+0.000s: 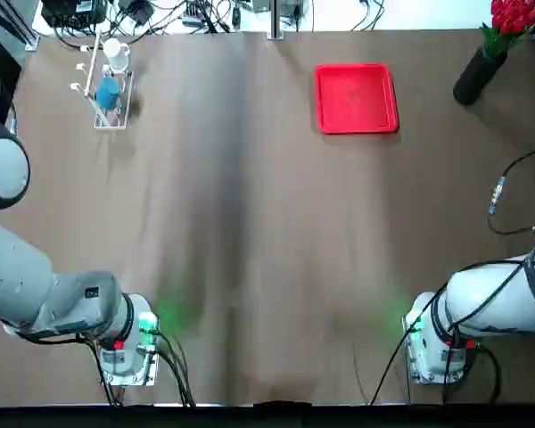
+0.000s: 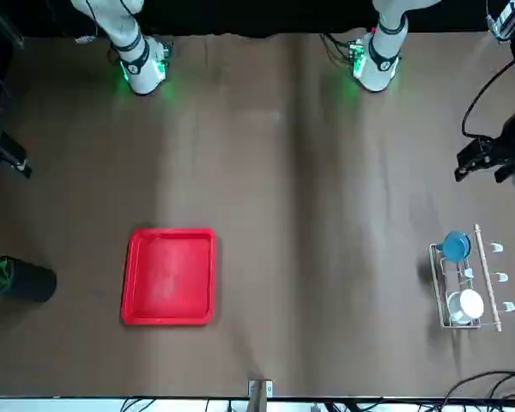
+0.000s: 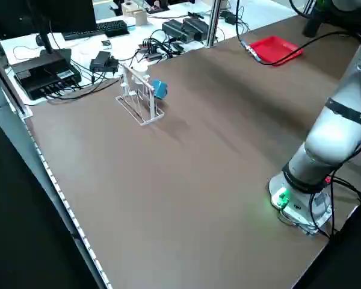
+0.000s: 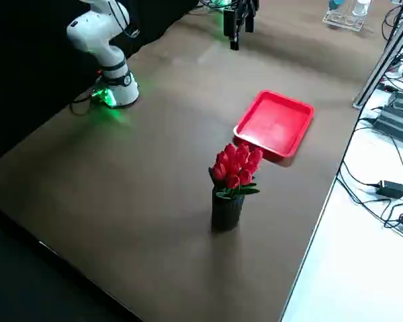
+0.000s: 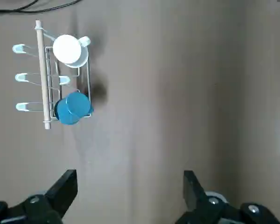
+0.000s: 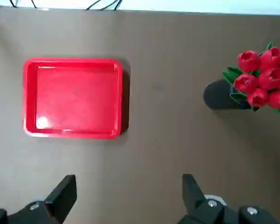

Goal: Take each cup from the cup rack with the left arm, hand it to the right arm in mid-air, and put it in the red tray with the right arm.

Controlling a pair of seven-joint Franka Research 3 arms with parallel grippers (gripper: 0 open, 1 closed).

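Both mugs, blue cup (image 5: 72,108) and white cup (image 5: 69,48), are hung on the cup rack (image 1: 110,94) at the table's far-left corner; the red tray (image 1: 356,98) is kept bare near the far edge for deliveries; left gripper (image 5: 130,196) and right gripper (image 6: 129,198) are held spread wide, empty

Red tray (image 1: 357,98); blue cup (image 5: 72,108); white cup (image 5: 69,49); brown table (image 1: 250,232).

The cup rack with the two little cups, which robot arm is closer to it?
Left. The left gripper hangs open close by the cup rack; the right gripper is far across the table, over by the red tray.
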